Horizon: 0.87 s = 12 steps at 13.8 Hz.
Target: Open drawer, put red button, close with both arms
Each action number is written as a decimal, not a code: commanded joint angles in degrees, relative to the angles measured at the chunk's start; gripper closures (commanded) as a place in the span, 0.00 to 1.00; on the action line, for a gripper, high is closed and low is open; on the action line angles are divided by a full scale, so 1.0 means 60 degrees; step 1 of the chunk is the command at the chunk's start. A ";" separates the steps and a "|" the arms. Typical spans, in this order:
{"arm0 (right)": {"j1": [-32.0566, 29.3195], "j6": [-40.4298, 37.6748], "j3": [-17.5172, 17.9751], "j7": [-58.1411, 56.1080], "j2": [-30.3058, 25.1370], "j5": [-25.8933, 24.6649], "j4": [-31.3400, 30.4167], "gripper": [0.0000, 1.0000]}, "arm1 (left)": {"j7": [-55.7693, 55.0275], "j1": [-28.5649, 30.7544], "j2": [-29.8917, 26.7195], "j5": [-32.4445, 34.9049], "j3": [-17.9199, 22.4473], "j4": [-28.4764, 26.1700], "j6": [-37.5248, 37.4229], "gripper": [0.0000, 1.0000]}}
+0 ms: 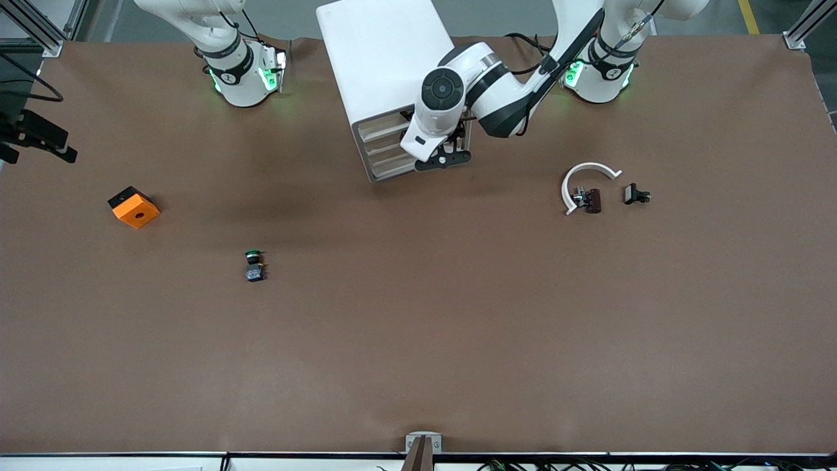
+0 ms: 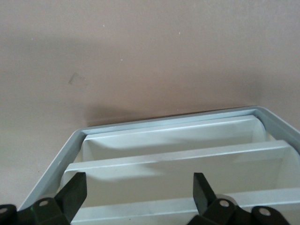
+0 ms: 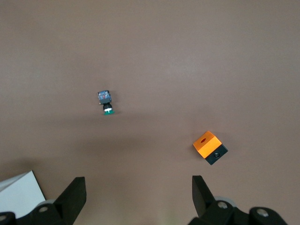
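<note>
The white drawer cabinet (image 1: 382, 72) stands at the robots' edge of the table, its grey-framed drawer fronts (image 1: 386, 149) facing the front camera. My left gripper (image 1: 446, 158) hangs open right in front of those drawer fronts (image 2: 178, 154), with nothing between its fingers (image 2: 75, 190). The red button (image 1: 593, 200), dark red-capped, lies on the table at the left arm's end, against a white arc-shaped piece (image 1: 585, 175). My right gripper (image 3: 139, 187) hangs open and empty, high over the table near the right arm's end.
A green-capped button (image 1: 254, 265) (image 3: 106, 102) and an orange-and-black block (image 1: 134, 207) (image 3: 210, 147) lie toward the right arm's end. A small black part (image 1: 635, 194) sits beside the white arc. A cabinet corner (image 3: 18, 193) shows in the right wrist view.
</note>
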 commanded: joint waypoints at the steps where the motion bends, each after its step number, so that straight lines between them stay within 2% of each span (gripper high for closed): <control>1: 0.0233 -0.0196 0.0144 0.0754 0.0410 -0.0216 0.0653 0.00 | -0.0069 -0.0317 -0.0183 0.0169 -0.0228 -0.0158 0.0052 0.00; 3: 0.0205 -0.0429 0.0144 0.0565 0.0380 -0.0143 0.0566 0.00 | -0.0084 -0.0727 -0.0168 0.0503 -0.0229 -0.0158 0.0038 0.00; 4: 0.0190 -0.0475 0.0129 0.0259 0.0366 -0.0114 0.0522 0.00 | -0.0127 -0.0758 -0.0168 0.0869 -0.0244 -0.0158 0.0023 0.00; 7: 0.0175 -0.0358 0.0129 0.0212 0.0321 -0.0084 0.0375 0.00 | -0.0026 -0.0569 -0.0139 0.0946 -0.0171 -0.0041 0.0008 0.00; 9: 0.0248 -0.0416 0.0115 0.0255 0.0365 -0.0098 0.0579 0.00 | 0.0019 -0.0146 -0.0139 0.0961 -0.0098 0.0221 0.0008 0.00; 12: 0.0234 -0.0431 0.0129 0.0270 0.0366 -0.0157 0.0580 0.00 | 0.0048 0.1053 -0.0066 0.1048 -0.0083 0.0705 0.0008 0.00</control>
